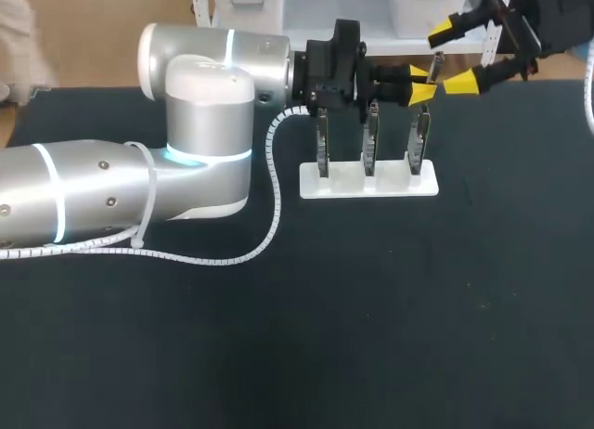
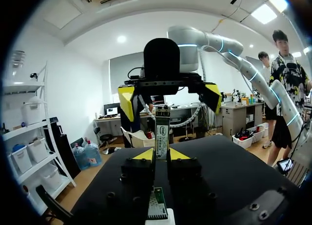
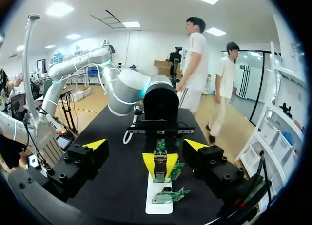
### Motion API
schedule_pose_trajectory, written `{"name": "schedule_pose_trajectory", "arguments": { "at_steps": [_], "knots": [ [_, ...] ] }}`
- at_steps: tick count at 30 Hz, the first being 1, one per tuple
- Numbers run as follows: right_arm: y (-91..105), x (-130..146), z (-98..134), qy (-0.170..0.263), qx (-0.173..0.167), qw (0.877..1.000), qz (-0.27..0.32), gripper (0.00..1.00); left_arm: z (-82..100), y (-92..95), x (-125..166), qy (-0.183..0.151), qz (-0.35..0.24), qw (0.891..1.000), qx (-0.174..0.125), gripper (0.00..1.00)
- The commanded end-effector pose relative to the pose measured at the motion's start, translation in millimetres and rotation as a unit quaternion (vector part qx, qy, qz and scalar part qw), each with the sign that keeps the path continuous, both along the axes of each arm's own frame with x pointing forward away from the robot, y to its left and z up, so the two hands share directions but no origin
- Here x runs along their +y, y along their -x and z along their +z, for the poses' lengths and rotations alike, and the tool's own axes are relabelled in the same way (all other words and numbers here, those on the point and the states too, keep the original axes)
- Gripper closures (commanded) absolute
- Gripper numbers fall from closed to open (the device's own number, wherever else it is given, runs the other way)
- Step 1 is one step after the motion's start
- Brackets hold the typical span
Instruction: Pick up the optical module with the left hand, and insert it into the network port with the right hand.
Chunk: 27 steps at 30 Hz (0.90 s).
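The left gripper [image 2: 161,156] clamps the optical module [image 2: 162,132] upright, just beyond the right end of the white port stand [image 1: 334,183]. The right gripper [image 2: 169,97] faces it with fingers spread wide, not touching it. This looks like the handover, and next the right fingers need to close squarely on the module.

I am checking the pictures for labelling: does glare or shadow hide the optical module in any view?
Left wrist view: ceiling lamps glare overhead, yet the optical module in the left tool is evenly lit. Right wrist view: the same, module plain. Head view: no glare; the black table swallows shadows, module hard to pick out.
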State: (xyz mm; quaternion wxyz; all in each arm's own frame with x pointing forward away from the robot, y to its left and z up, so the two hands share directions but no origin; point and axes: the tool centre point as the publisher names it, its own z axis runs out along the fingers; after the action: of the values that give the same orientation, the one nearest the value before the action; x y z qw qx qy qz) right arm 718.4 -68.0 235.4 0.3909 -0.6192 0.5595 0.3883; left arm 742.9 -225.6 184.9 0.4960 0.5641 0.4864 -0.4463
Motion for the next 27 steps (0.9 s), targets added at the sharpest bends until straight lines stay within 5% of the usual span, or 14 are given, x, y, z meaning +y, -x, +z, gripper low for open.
{"name": "schedule_pose_trajectory", "arguments": {
  "at_steps": [1,15,17,20,27],
  "knots": [
    [-3.7,0.0,-0.9,-0.001,0.001,1.0,0.003,0.0,-0.7,1.9,0.6,0.001,0.003,1.0,-0.002,1.0],
    [-3.7,0.0,-0.9,-0.001,0.001,1.0,0.003,0.0,-0.7,1.9,0.6,0.001,0.003,1.0,-0.002,1.0],
    [-3.7,0.0,-0.9,-0.001,0.001,1.0,0.003,0.11,-0.7,1.9,0.6,0.001,0.003,1.0,-0.002,1.0],
    [-3.7,0.0,-0.9,-0.001,0.001,1.0,0.003,0.51,-0.7,1.9,0.6,0.001,0.003,1.0,-0.002,1.0],
    [-3.7,0.0,-0.9,-0.001,0.001,1.0,0.003,0.64,-0.7,1.9,0.6,0.001,0.003,1.0,-0.002,1.0]
  ]
}}
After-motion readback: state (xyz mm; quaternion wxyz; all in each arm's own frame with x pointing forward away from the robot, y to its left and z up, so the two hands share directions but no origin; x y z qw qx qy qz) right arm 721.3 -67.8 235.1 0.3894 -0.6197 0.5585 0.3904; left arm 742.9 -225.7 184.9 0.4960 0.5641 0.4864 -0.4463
